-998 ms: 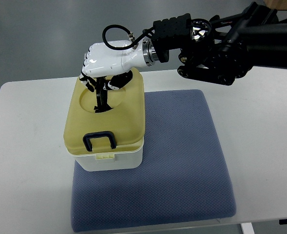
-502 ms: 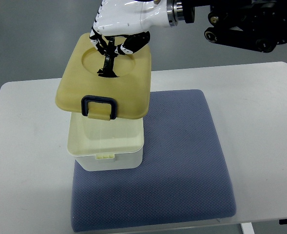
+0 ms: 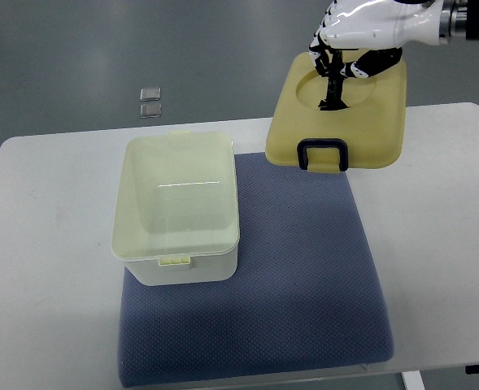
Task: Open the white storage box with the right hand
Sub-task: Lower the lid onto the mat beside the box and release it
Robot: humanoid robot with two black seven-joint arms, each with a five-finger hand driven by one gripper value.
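White bench fills most of the top view, grey floor behind it. Two small clear squares lie on the floor past the bench's far-left edge. White storage box sits open on the left part of the blue-grey mat, its near-left corner resting just inside the mat edge; interior looks empty, small latch tab on its near wall. The mat covers the bench centre, reaching to the near edge. Yellow lid is off the box and well apart from it, up at the right, held tilted above the mat's far-right corner and the bench's far edge. Dark blue clip handle on the lid's near edge. Lid top has a round recess with a black handle standing in it. Right hand, white with black finger joints, comes in from the top-right corner; its fingers are clenched around that black handle, carrying the lid. Left arm not seen.
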